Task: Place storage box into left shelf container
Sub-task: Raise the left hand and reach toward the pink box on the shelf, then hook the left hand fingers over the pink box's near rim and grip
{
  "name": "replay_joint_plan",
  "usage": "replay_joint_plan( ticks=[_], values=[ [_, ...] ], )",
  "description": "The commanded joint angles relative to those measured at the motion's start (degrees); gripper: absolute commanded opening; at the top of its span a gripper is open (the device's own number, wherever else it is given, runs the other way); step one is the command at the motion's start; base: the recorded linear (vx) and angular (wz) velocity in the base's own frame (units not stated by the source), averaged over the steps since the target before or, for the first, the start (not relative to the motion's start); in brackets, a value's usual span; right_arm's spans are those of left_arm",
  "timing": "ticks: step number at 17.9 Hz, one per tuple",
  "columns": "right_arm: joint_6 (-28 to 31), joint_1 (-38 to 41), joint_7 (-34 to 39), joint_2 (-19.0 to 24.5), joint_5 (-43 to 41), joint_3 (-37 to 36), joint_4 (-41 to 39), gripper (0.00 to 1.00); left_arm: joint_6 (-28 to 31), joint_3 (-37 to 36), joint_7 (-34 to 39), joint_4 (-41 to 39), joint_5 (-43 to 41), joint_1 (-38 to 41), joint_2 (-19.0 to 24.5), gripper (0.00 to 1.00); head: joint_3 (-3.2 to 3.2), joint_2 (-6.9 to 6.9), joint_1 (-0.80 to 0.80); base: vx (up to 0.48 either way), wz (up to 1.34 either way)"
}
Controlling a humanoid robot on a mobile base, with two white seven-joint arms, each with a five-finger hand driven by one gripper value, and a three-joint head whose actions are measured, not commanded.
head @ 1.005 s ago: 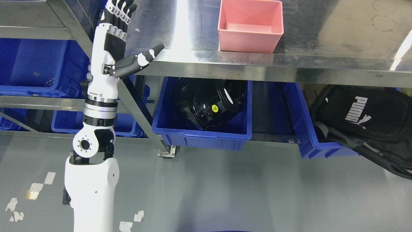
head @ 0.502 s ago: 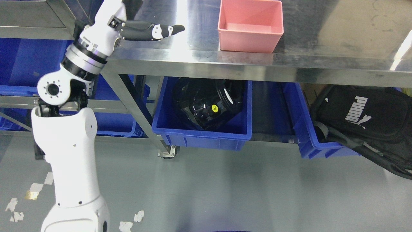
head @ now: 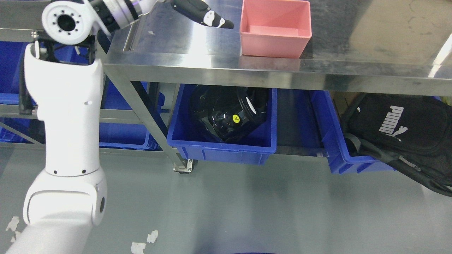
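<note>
- The storage box (head: 275, 28) sits upright on the steel table top (head: 219, 63), mouth facing up, its long axis running left to right along the table's front edge.
- It is a plain pink tub with a thick rim, walls tapering slightly toward the base, and nothing inside that I can see.
- It stands close to the front edge of the table, well apart from the blue bins on the shelves to the left (head: 21, 70).
- My left hand (head: 201, 12) reaches in over the table from the upper left; only one black and white finger (head: 212, 19) shows clearly, stretched toward the box's left wall and just short of it. I cannot tell how the rest of my hand is set, since it runs off the top edge.
- Below the table, a blue bin (head: 222, 148) holds a black glossy object (head: 229, 113).
</note>
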Motion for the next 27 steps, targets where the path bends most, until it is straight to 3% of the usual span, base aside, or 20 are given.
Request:
replay_joint_plan(
  ticks=[1,8,19,27],
  values=[
    [-0.1,-0.3,0.0,-1.0,-1.2,0.0,-1.0,1.00,3.1,-18.6,-2.0,14.6,-3.9,-7.8,-3.3,0.97,0.00,0.00,0.00,0.000,0.00],
    [-0.1,-0.2,0.0,-1.0,-1.2,0.0,-1.0,1.00,3.4,-19.6,-5.3,16.3,-3.3,-10.8,-3.3,0.95,0.00,0.00,0.00,0.000,0.00],
    [-0.1,-0.3,0.0,-1.0,-1.2,0.0,-1.0,1.00,8.6,-20.2,-7.0,16.4,-4.5,-13.2,-3.3,0.88,0.00,0.00,0.00,0.000,0.00],
    [-0.1,-0.3,0.0,-1.0,-1.2,0.0,-1.0,1.00,8.8,-22.2,-9.2,23.3,-5.9,-14.6,-3.3,0.84,0.00,0.00,0.00,0.000,0.00]
  ],
)
